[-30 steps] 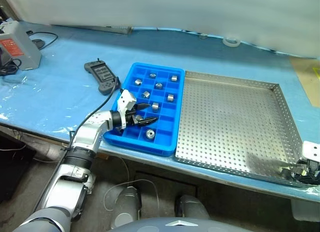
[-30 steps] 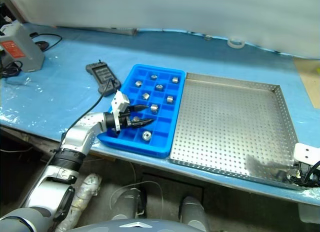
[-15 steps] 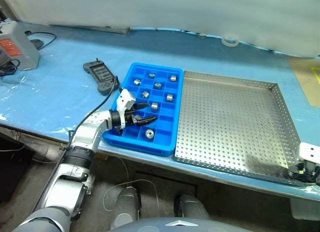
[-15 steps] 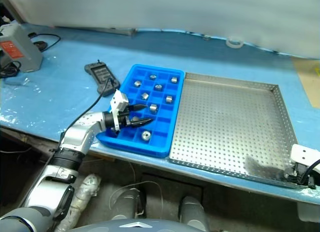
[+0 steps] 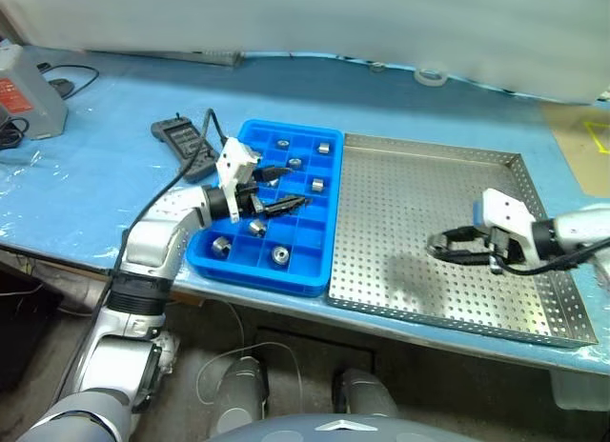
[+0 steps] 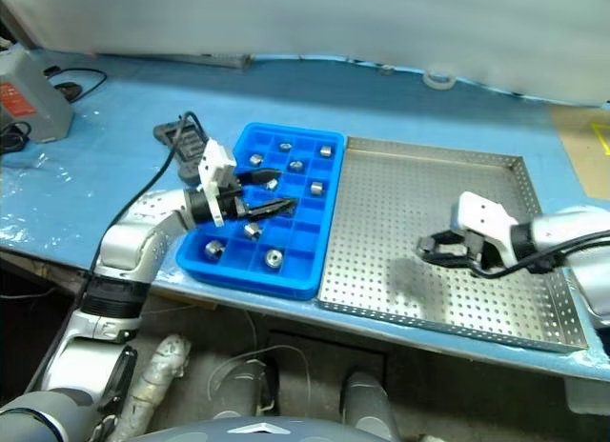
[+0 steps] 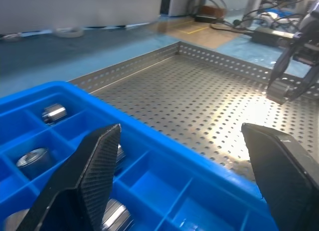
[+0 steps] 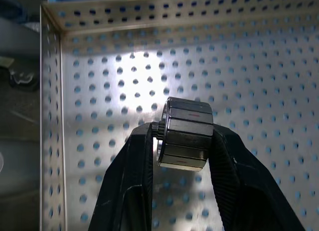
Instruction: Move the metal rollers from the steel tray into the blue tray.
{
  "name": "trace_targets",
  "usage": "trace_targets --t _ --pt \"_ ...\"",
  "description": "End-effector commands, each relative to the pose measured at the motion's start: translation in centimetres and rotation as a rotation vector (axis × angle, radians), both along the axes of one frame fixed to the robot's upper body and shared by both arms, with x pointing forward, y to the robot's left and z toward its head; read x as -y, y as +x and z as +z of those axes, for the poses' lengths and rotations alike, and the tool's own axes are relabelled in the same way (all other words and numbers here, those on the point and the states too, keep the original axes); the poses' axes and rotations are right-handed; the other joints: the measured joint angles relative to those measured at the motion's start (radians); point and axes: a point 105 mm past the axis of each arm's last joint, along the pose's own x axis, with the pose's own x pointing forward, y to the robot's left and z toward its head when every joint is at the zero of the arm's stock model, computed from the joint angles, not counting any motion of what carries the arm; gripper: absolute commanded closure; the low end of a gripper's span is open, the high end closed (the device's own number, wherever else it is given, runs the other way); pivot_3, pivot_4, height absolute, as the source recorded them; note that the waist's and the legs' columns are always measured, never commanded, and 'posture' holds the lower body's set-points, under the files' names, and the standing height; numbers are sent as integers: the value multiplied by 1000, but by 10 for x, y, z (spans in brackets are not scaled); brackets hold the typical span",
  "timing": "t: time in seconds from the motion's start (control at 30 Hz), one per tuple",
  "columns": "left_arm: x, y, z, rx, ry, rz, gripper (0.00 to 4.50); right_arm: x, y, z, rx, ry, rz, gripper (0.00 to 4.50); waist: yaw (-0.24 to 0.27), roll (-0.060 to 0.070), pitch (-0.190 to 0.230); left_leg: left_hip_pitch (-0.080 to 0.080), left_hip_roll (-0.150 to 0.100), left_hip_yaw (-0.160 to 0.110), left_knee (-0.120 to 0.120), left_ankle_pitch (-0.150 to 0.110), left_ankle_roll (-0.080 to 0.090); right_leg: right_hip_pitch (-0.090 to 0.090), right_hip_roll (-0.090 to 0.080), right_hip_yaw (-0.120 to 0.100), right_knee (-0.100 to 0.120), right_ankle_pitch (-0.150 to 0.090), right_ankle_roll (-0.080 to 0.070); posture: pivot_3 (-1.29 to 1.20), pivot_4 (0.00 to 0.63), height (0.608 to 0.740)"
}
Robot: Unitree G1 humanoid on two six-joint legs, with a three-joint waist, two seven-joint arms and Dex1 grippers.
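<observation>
Gripping a small shiny metal roller (image 8: 184, 134), right gripper (image 5: 448, 248) hangs over the square perforated steel tray (image 5: 419, 190); left gripper (image 5: 284, 196), fingers spread, over the blue compartment tray (image 5: 315, 271). Black handheld controller (image 5: 179, 137) at 9 o'clock.

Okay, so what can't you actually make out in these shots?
- Head views: the roller in the right tool is hidden by its fingers; the right wrist view shows the roller.
- Head views: some compartments of the blue tray are covered by the left tool.
- Left wrist view: near rollers are cut off by the fingers.
- Grey box: cut by the edge.
</observation>
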Motion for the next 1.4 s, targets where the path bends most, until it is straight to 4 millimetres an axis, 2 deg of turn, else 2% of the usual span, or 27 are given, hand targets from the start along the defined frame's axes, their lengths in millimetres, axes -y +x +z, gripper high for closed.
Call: trace_targets --t 0.03,0.13,0.3,0.43,0.6,0.7,0.8,0.9,1.0,1.17,1.27,1.33,1.4 --pt "-24 0 3 39 4 79 429 -38 9 9 27 74 106 3306 1 -1 0 -1 0 0 -1 0 -1 -1 0 0 0 0 0 6 150 740" --pt "-36 -6 1 44 18 124 429 -61 18 2 44 91 165 3306 18 -1 0 -7 0 0 -2 3 -4 -9 0 -1 2 0 0 77 150 740" --pt "-55 -22 -4 31 30 205 429 -94 32 -8 63 118 264 3306 53 -2 0 -9 0 -1 -1 4 -6 -11 0 -3 4 0 0 161 150 740" --pt "-61 -32 -9 18 30 247 429 -101 50 -12 78 127 248 3306 73 -4 0 -8 -1 -1 0 4 -7 -10 -1 -4 4 0 0 204 150 740" --pt "-59 -40 -11 5 20 260 429 -107 49 -18 69 115 300 3306 97 -5 0 -7 -1 -1 0 5 -8 -9 -1 -4 6 0 0 230 150 740" --pt "-53 -43 -13 0 25 247 429 -105 48 -29 48 91 308 3306 105 -5 -1 -6 0 -1 0 6 -9 -9 -1 -3 8 0 0 230 150 740" --pt "-49 -42 -9 4 23 239 429 -105 40 -36 13 91 330 2294 107 -6 -1 -4 0 -1 -1 6 -10 -9 -1 -3 9 0 0 222 150 740" --pt "-48 -40 -8 2 30 234 429 -106 38 -33 -17 106 310 1300 105 -6 -1 -3 0 -1 -1 6 -10 -9 0 -3 10 0 0 207 150 740" --pt "-45 -39 -9 1 39 225 429 -106 35 -27 -1 123 308 1300 106 -7 -2 -3 0 -1 -1 7 -11 -9 0 -3 10 0 0 184 150 740" --pt "-32 -29 -7 8 17 183 429 -100 37 3 89 217 201 1300 103 -7 -1 -4 0 -1 -1 9 -14 -10 0 -2 10 0 0 119 150 740" --pt "-22 -12 -8 18 -1 200 429 -87 59 16 217 314 -19 1300 100 -7 -2 -3 0 0 -1 10 -16 -10 0 -1 12 0 0 84 150 740" --pt "-16 -1 -13 17 19 215 429 -76 67 10 226 350 -144 1300 97 -8 -2 -2 0 0 -1 11 -17 -10 0 0 13 0 0 68 150 740" --pt "-6 16 -24 18 73 248 429 -58 76 -11 238 347 -321 1300 100 -11 -4 0 0 0 -3 11 -18 -10 1 0 13 0 0 52 150 740"
